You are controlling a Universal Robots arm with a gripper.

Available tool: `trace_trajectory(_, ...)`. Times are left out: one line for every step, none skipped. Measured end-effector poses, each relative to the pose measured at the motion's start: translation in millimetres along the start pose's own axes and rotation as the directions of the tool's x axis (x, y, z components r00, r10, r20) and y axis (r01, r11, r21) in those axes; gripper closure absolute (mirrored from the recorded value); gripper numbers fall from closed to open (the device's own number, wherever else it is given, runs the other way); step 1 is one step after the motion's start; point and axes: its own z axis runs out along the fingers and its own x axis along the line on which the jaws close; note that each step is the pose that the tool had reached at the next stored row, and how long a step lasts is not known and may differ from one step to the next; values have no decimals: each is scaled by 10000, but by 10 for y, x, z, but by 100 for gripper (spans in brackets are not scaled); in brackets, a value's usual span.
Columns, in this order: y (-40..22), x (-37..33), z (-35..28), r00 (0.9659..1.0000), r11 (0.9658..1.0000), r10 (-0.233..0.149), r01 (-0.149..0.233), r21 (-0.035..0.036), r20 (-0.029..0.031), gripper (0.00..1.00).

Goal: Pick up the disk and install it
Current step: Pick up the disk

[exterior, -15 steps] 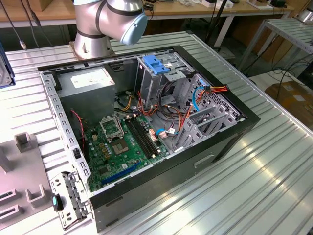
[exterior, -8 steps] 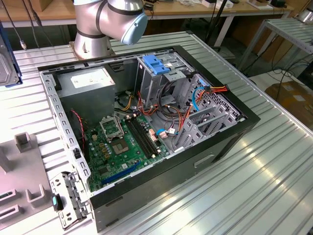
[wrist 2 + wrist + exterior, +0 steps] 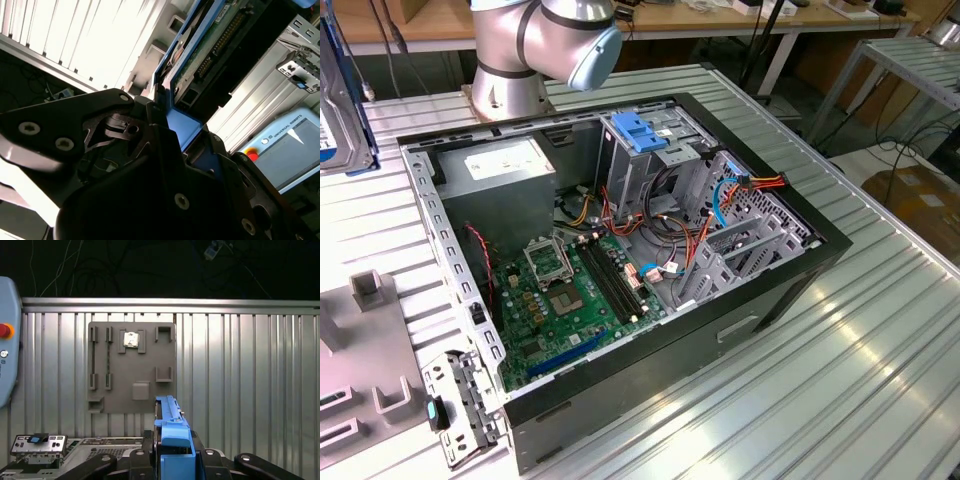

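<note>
The hand point(image 3: 172, 446) is clamped on the disk point(image 3: 210, 40). In both wrist views the black jaws are pinched together on its blue side rail point(image 3: 172, 432). The second wrist view catches the drive's green circuit board side and connector edge.

In the first wrist view the drive is held above the ribbed metal bench point(image 3: 250, 365). A grey fixture plate point(image 3: 132, 367) lies flat on it, and a teach pendant point(image 3: 6, 350) with a red button sits just beside that.

In the exterior view, the open PC case point(image 3: 650, 370) is nearest, lying on its side on the bench. Inside, the motherboard point(image 3: 565, 295) is toward the near left, and red and orange cables point(image 3: 705, 235) run over the metal cage on the exterior view's right.

Further back are the grey power supply point(image 3: 505, 170) and a bare blue bracket point(image 3: 635, 130) at the top of the drive bay. The robot arm's base point(image 3: 510, 60) stands behind the case.

The disk itself peeks in at the exterior view's upper left edge, well apart from the case.
</note>
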Motion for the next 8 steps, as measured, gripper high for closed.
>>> trace_trajectory(-20,2,0,10000,10000,0,0,0,0,63)
trace_trajectory(-34,4,0,10000,10000,0,0,0,-1,63)
trace_trajectory(-51,5,0,10000,10000,0,0,0,0,63)
trace_trajectory(-73,9,0,10000,10000,0,0,0,0,63)
trace_trajectory(-86,14,-1,10000,10000,0,0,0,0,63)
trace_trajectory(-122,24,0,10000,10000,-1,1,0,0,63)
trace_trajectory(-136,30,-1,10000,10000,0,0,0,-1,63)
trace_trajectory(-150,32,-1,10000,10000,-1,1,0,0,63)
